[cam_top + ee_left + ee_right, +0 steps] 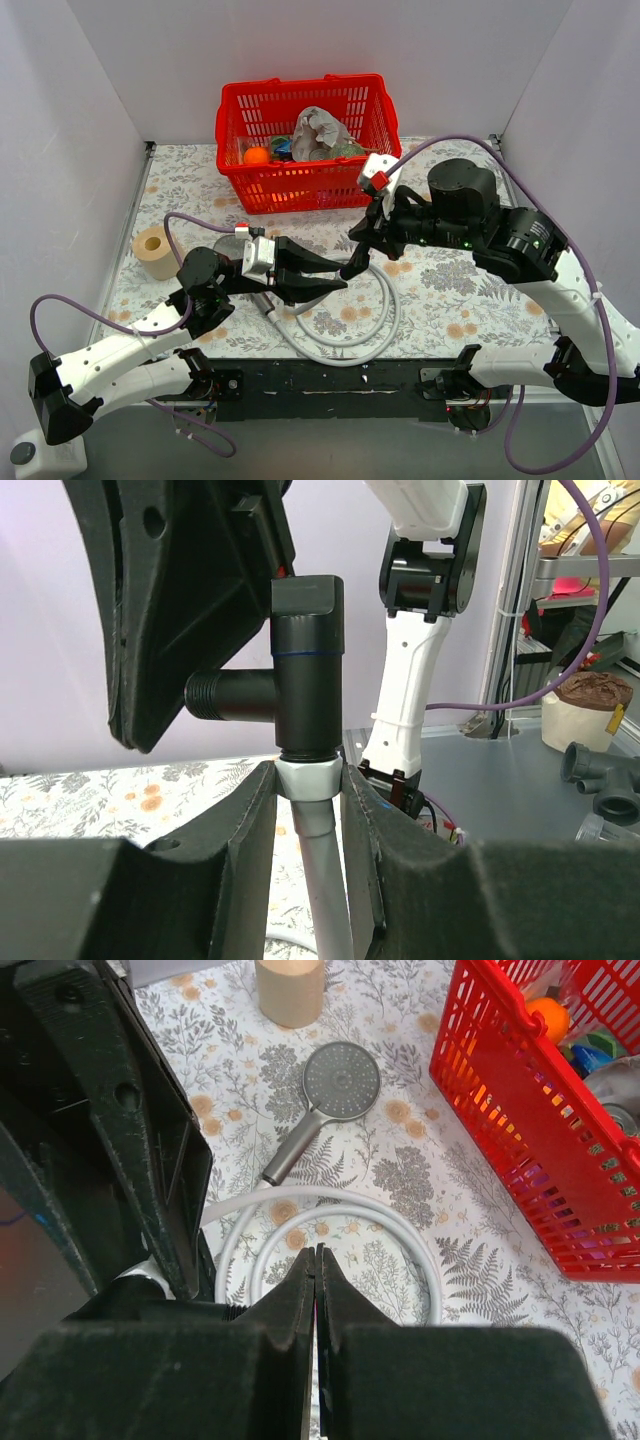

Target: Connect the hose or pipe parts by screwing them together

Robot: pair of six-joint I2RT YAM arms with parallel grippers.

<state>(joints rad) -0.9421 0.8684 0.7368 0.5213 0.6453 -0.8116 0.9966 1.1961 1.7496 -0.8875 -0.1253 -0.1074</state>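
Left gripper (308, 792) clamped on hose nut (308, 777). Black valve (305, 670) seated on nut, looks threaded on. Right gripper (315, 1280) pinched flat; I see nothing in it. Hose (330, 1192) coiled mid-tabletop. Shower head (340, 1080) lies beside coil, toward left edge, connected to the hose. I judge roughly half done.

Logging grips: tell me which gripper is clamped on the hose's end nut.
The left gripper: its fingers pinch the light-grey nut under the black valve. The right gripper is shut on nothing.
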